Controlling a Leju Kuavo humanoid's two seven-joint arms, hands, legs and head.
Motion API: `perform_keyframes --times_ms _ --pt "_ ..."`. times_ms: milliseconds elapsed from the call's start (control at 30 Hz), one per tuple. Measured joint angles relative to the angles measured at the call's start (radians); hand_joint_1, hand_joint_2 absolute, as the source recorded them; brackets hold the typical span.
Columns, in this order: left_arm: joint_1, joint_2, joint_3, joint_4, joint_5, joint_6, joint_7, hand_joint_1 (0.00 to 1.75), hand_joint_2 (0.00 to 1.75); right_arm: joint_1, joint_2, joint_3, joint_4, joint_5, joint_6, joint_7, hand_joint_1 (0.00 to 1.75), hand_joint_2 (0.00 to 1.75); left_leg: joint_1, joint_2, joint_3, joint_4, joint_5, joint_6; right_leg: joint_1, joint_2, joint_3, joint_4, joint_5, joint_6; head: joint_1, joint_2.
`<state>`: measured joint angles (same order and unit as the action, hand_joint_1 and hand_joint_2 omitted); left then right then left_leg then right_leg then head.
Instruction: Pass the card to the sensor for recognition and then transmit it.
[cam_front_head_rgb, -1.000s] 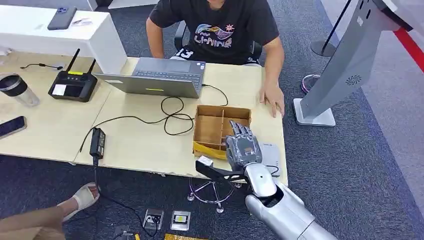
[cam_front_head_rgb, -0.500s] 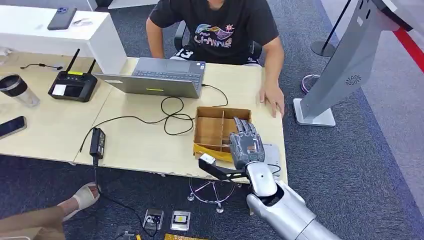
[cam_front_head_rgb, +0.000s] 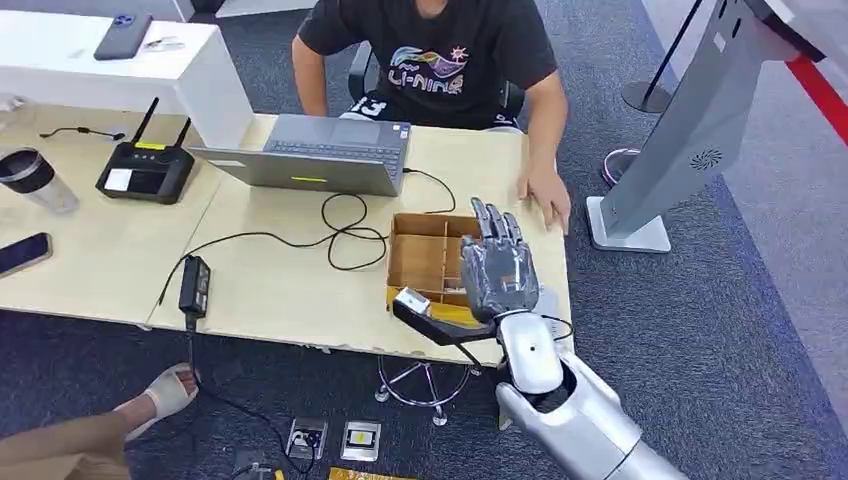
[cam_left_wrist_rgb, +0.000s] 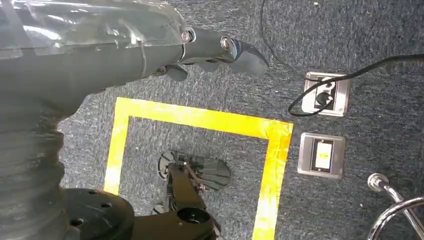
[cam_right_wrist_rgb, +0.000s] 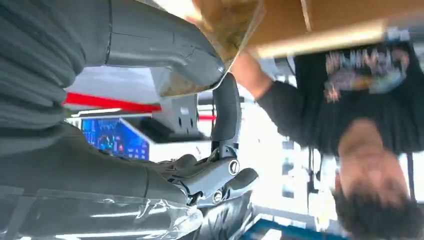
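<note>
My right hand (cam_front_head_rgb: 492, 275) hovers over the front right of a wooden divided box (cam_front_head_rgb: 425, 250), back of the hand up and fingers stretched toward the person. A yellowish translucent card (cam_front_head_rgb: 452, 316) shows under the hand. In the right wrist view this card (cam_right_wrist_rgb: 227, 22) sits against the thick grey thumb (cam_right_wrist_rgb: 165, 50), which appears to pinch it. A sliver of the light grey card sensor (cam_front_head_rgb: 550, 300) lies on the table just right of the hand. My left hand (cam_left_wrist_rgb: 220, 47) hangs over the carpet holding nothing.
A person sits across the table with a hand (cam_front_head_rgb: 545, 195) flat near the far right corner. A laptop (cam_front_head_rgb: 320, 155), looped black cable (cam_front_head_rgb: 340, 235) and power adapter (cam_front_head_rgb: 195, 283) lie left of the box. A grey kiosk stand (cam_front_head_rgb: 690, 130) rises to the right.
My right hand has risen and moved forward from above the sensor toward the person's hand, the yellowish card travelling with it. The person has stayed still.
</note>
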<state>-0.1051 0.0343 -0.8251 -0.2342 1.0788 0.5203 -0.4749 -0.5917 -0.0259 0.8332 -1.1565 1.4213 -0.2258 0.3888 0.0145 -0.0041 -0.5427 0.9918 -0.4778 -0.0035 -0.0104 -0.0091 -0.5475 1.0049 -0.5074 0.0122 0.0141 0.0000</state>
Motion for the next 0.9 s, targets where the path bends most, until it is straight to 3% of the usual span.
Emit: perform_keyframes --times_ms 367,500,633,900 --pt "0.0 0.0 0.0 0.0 0.01 0.011 0.0 0.0 1.75 -0.053 -0.011 -0.046 -0.36 0.05 0.021 -0.017 1.75 1.75 0.0 0.0 0.0 0.0 0.0 0.0 0.0 0.0 0.0 0.0 0.0 0.0 0.0 0.0" --pt "-0.001 0.0 0.0 0.0 0.01 0.012 -0.002 0.0 1.75 -0.111 -0.01 -0.046 -0.372 0.012 -0.023 -0.017 1.75 1.75 0.0 0.0 0.0 0.0 0.0 0.0 0.0 0.0 0.0 0.0 0.0 0.0 0.0 0.0" --pt "-0.003 -0.001 0.0 0.0 0.01 0.012 -0.011 0.0 1.75 -0.194 0.022 -0.043 -0.24 -0.1 -0.119 -0.033 1.75 1.75 0.0 0.0 0.0 0.0 0.0 0.0 0.0 0.0 0.0 0.0 0.001 0.0 0.0 0.0" --pt "-0.004 -0.002 0.0 0.0 0.019 0.011 -0.034 0.0 1.75 -0.307 0.133 -0.032 0.214 -0.18 -0.221 -0.064 1.75 1.75 0.0 -0.002 -0.001 0.0 0.002 0.0 0.0 -0.002 0.0 0.0 0.001 0.0 0.0 0.0"
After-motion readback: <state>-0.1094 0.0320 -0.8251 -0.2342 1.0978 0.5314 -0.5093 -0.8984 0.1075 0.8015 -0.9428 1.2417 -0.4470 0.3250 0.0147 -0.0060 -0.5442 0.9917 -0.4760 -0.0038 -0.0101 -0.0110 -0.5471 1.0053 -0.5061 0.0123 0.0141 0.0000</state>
